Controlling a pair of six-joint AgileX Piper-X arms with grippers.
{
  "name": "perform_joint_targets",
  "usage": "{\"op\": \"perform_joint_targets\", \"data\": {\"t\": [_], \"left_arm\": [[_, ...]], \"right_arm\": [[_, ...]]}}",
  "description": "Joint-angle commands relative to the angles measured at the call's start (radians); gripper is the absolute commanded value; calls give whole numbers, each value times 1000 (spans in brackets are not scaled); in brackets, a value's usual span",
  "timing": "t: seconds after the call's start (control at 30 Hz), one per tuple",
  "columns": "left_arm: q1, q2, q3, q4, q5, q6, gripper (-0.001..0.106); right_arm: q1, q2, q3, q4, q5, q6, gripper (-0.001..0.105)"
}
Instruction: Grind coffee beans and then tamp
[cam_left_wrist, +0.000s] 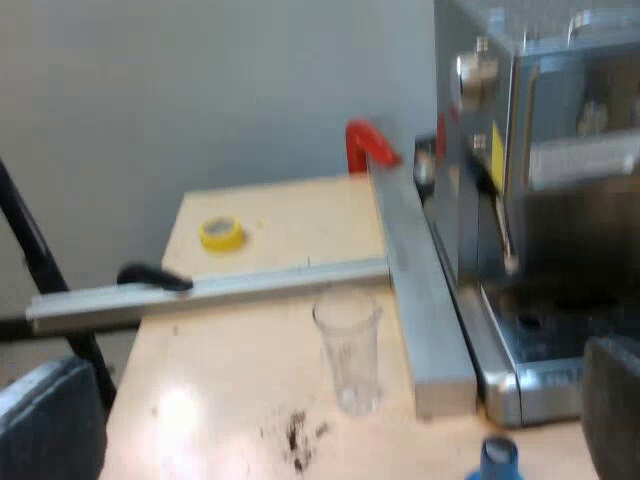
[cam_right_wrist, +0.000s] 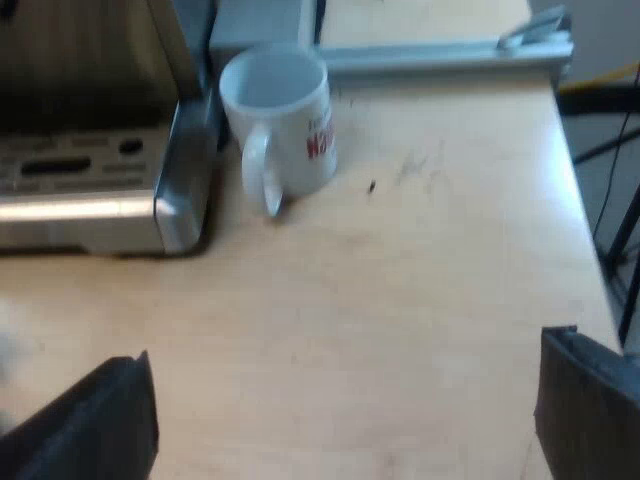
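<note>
Mug (cam_right_wrist: 285, 125) beside espresso machine (cam_right_wrist: 90, 190); measuring glass (cam_left_wrist: 348, 345) upright

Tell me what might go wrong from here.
1. The measuring glass stands upright near the blue tamper; reaching for the tamper could knock it over.
2. The mug sits right by the espresso machine, at its corner, ahead of the open right pincer; a move toward the machine might bump it.
3. Dark specks lie on the table by the glass and could get smeared.
</note>
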Motion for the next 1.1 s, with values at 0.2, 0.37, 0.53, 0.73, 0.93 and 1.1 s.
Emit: {"op": "perform_joint_targets", "data": {"t": [0.2, 0.37, 0.53, 0.73, 0.93, 1.1], "left_arm": [[0, -136, 20, 100, -109, -1, 98], [0, -136, 105, -42, -128, -3, 98], [0, -134, 235, -180, -125, -6, 98], [0, -134, 363, -238, -110, -6, 98], [0, -134, 435, -239, -9, -6, 98], [0, -133, 471, -242, 17, -6, 98]], "right_arm": [[-5, -46, 50, -93, -4, 1, 78], [-5, -45, 127, -186, -4, 8, 78], [-5, -44, 236, -352, -4, 71, 78], [-5, -44, 339, -392, -4, 84, 78], [-5, -43, 420, -391, -4, 84, 78], [-5, -43, 442, -399, -1, 82, 78]]}}
